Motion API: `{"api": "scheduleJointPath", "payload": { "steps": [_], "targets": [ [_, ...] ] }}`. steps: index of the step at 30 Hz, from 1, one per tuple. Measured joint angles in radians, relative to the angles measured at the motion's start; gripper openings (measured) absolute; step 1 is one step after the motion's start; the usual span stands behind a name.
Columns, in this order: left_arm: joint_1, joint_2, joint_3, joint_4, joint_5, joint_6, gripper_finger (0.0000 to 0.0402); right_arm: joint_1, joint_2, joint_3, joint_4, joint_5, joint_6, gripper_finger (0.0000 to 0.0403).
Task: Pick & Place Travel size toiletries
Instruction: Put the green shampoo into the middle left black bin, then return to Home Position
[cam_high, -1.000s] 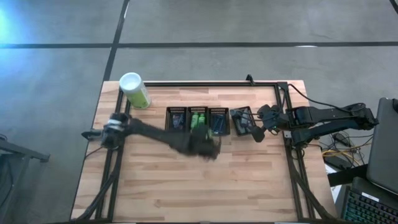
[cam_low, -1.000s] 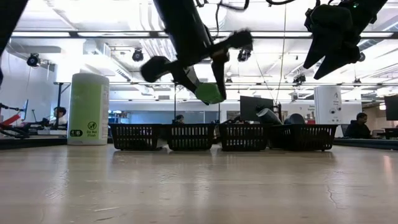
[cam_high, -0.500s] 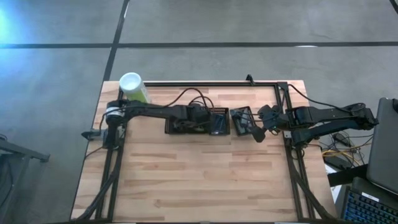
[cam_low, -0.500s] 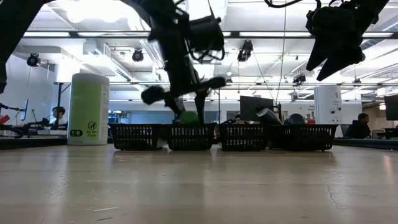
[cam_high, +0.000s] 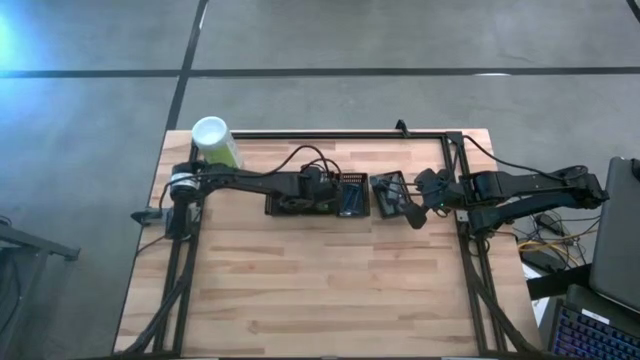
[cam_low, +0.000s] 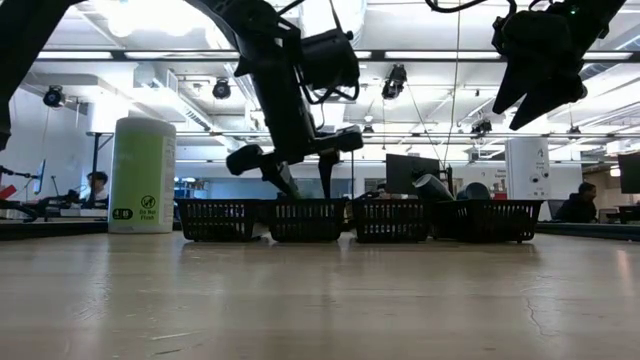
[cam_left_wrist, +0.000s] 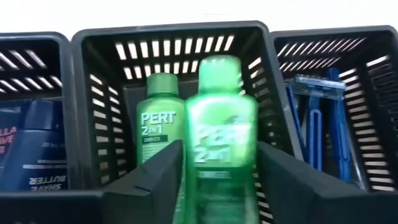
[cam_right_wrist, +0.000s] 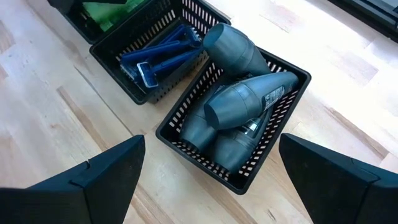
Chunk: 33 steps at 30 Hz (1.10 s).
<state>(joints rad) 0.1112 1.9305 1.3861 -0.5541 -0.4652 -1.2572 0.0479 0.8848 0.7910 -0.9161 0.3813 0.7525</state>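
Four black mesh bins stand in a row. In the left wrist view they hold navy tubes (cam_left_wrist: 31, 149), a green tube (cam_left_wrist: 158, 124) lying flat, and blue razors (cam_left_wrist: 317, 124). The fourth bin holds grey oval bottles (cam_right_wrist: 242, 99). My left gripper (cam_high: 318, 195) (cam_low: 303, 185) reaches down into the green-tube bin (cam_left_wrist: 93, 50), open. A second green tube (cam_left_wrist: 221, 130), blurred, shows between its fingers. My right gripper (cam_right_wrist: 211, 180) (cam_high: 415, 205) hangs open above the grey-bottle bin (cam_right_wrist: 186, 143), high over the table (cam_low: 540, 60). My left gripper stands with one finger (cam_left_wrist: 155, 180) on either side of the blurred green tube's lower body (cam_left_wrist: 217, 186), coming from above into the bin. The tube lies between them. I cannot tell whether the fingers touch it.
A tall pale-green canister with a white cap (cam_high: 215, 143) (cam_low: 142, 175) stands near the table's far left corner. Bare wood (cam_high: 330, 290) stretches from the bin row toward the near edge. A black frame rail (cam_high: 330, 133) runs along the far edge.
My left gripper carried a green tube from over the table's middle toward the far edge and down into the second bin. In the low view the tube showed above the bin rim half a second ago and is now below it.
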Motion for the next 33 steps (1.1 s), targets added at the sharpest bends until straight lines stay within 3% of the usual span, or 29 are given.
{"api": "scheduleJointPath", "payload": {
  "steps": [9, 20, 27, 30, 33],
  "targets": [
    [-0.002, -0.034, 0.0, -0.015, 0.024, 0.029, 0.0258, 0.0, 0.0, 0.0, 0.008, 0.0, 0.0, 0.0368],
    [-0.087, -0.288, 0.001, -0.088, 0.074, 0.39, 0.0261, 0.0, 0.0, 0.0, 0.016, 0.0, -0.011, 0.0368],
    [-0.122, -0.453, -0.001, -0.248, 0.034, 0.303, 0.0261, 0.0, -0.001, 0.0, 0.012, 0.0, 0.006, 0.0368],
    [-0.146, -0.497, -0.011, -0.166, 0.028, 0.411, 0.0261, 0.002, -0.005, 0.001, 0.027, -0.047, -0.016, 0.0368],
    [-0.139, -0.55, -0.091, 0.0, 0.053, 0.518, 0.0261, 0.002, -0.028, 0.002, 0.119, -0.198, -0.153, 0.0368]
  ]
}}
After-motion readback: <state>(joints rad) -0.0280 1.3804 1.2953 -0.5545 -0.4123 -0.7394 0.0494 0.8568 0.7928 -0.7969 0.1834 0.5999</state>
